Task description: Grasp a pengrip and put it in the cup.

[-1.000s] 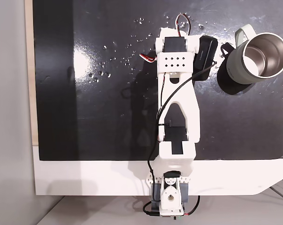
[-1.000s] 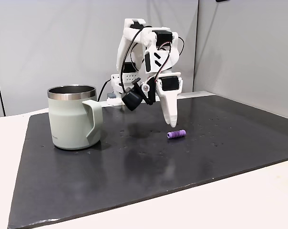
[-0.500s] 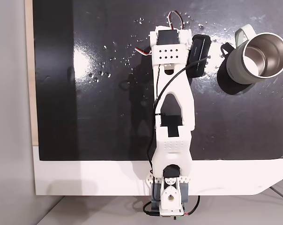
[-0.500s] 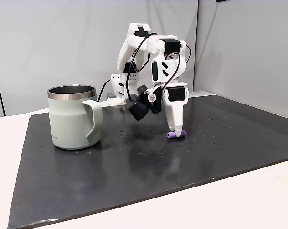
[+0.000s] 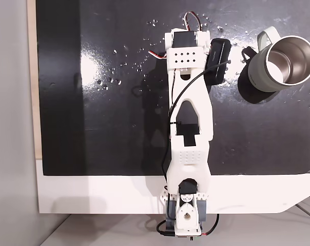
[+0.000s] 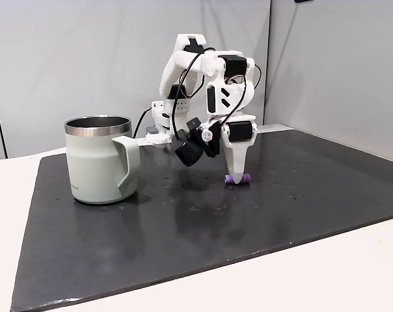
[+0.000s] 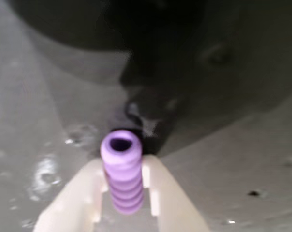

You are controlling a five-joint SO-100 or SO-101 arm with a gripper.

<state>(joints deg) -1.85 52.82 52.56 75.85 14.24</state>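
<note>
Can't make out any readable text here; the small brand mark on the mug (image 6: 99,159) and the lettering on the arm's black camera are too small to read, and there's none on the black mat (image 6: 300,195); the wrist view has no lettering.

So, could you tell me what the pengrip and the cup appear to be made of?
The pengrip looks like soft matte rubber or silicone: a ribbed, hollow purple tube. The cup has a matte grey-green outside, probably painted, and a shiny mirror-like inside that looks like steel.
</note>
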